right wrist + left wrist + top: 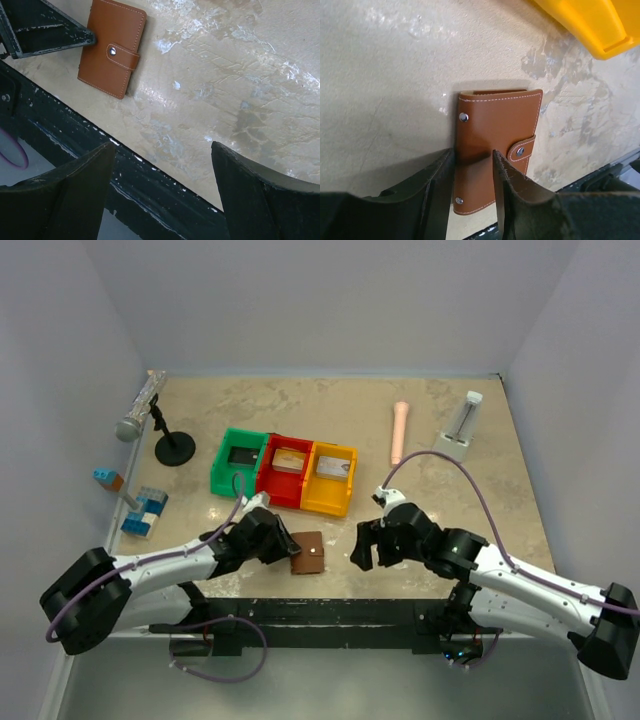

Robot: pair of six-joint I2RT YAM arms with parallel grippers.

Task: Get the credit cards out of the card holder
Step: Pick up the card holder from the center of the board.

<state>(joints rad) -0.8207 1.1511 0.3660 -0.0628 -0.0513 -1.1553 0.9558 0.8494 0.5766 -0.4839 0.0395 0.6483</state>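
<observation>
- Fingers [520, 205] of the left hand [287, 545] lie low on the counter [450, 490], astride the left part of the card holder [497, 120], probably to pin or lift it. Whether they actually clamp it I cannot tell.
- Card holder lies flat near the counter's front edge, folded, snap strap [522, 149] fastened, so no cards show.
- Right hand [163, 146] hovers just beside it, jaws wide and empty, seemingly placed to undo the strap.
- Microphone stand [172, 445] and toy blocks [146, 512] sit well apart at far left.
- Green bin [237, 462], red bin [285, 465] and yellow bin [330, 475] stand behind the holder, near it but apart from both hands, and seem no obstacle.
</observation>
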